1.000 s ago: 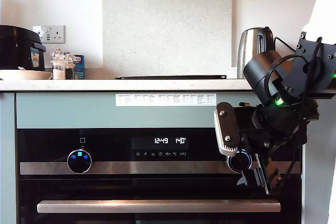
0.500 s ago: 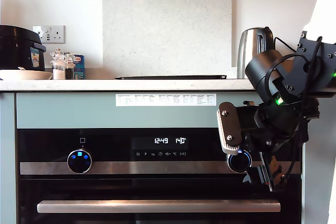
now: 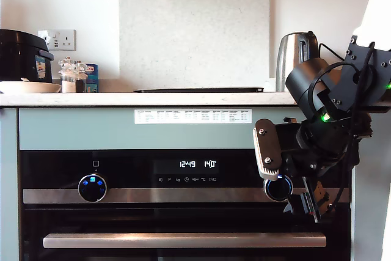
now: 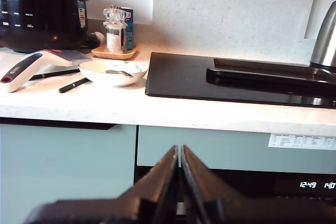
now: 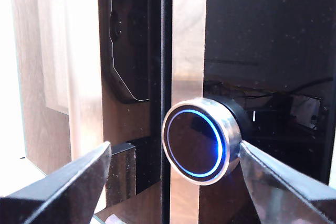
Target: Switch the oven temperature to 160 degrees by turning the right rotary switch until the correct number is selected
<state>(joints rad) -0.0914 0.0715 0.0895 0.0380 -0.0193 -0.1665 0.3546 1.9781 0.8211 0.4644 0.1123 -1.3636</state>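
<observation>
My second gripper (image 5: 173,174) stands open straight in front of the right rotary switch (image 5: 200,140), one finger (image 5: 63,192) well clear, the other finger (image 5: 286,184) just beside its rim. The switch sits on the oven (image 3: 183,218) at the exterior view's right; the number (image 3: 210,164) reads 140. My first gripper (image 4: 179,169), closed, hangs far off over the surface (image 4: 157,108).

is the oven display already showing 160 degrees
No, the number on the oven reads 140 degrees, beside the clock figures.

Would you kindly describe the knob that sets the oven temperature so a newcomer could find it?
Find the wide black-glass built-in oven under the pale worktop and follow its brushed-steel strip to the exterior view's right. The small round black knob sits there, past the white display. Unlike the other knob, its face is plain, with only a thin blue ring.
</observation>
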